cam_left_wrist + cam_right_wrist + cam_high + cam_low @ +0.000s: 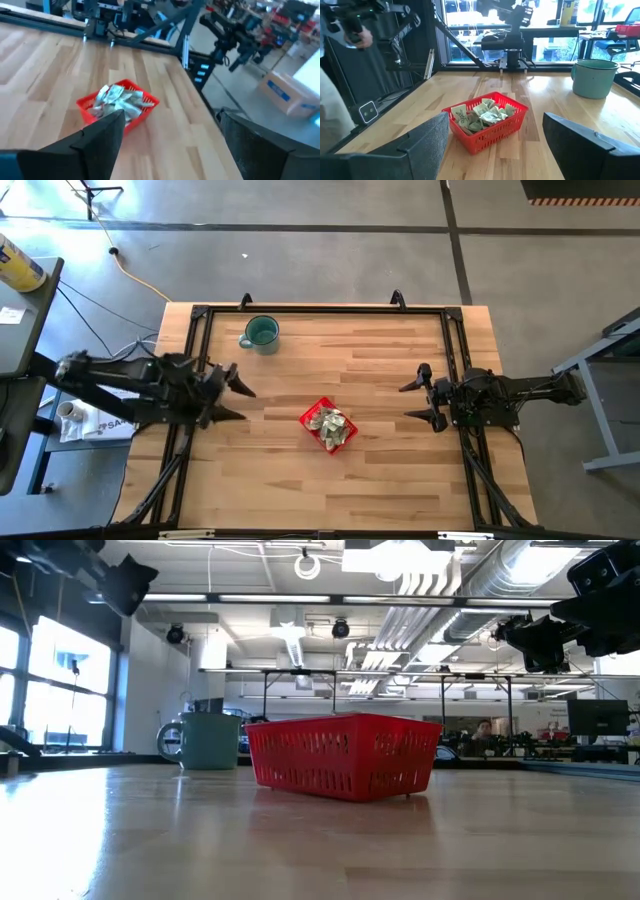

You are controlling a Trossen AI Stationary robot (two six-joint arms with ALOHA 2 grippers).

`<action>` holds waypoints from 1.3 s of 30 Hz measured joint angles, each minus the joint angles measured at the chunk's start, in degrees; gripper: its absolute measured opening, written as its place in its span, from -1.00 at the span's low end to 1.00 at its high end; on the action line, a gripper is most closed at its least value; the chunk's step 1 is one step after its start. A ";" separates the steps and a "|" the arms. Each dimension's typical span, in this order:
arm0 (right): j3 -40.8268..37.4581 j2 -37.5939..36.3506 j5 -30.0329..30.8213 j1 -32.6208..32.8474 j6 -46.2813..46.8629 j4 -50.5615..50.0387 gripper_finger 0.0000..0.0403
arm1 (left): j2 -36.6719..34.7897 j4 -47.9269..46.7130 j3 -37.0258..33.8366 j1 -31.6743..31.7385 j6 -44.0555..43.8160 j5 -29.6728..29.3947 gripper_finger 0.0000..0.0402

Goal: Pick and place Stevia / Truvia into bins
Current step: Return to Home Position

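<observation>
Holding crinkled paper sachets (482,116), square slotted red bin (492,138)

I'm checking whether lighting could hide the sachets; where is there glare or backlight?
Low view: the windows at left throw a pale sheen on the table, and the red bin shows only its wall. Right wrist view: bright windows behind, yet the sachets in the bin read plainly. High view: even light, soft shadows.
</observation>
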 joint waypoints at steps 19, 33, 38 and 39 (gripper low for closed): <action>-0.01 -0.01 0.01 0.02 0.00 -0.02 0.55 | -24.47 -6.34 -9.97 10.55 3.37 0.61 0.82; 0.00 0.00 0.00 0.01 0.00 0.00 0.55 | -24.84 -5.63 -13.64 10.56 4.36 -6.45 0.82; -0.02 -0.02 0.00 0.00 0.00 0.00 0.55 | -24.84 -5.66 -13.64 10.56 4.36 -6.42 0.83; -0.02 -0.02 0.00 0.02 -0.01 0.00 0.55 | -24.84 -5.68 -13.64 10.56 4.36 -6.41 0.82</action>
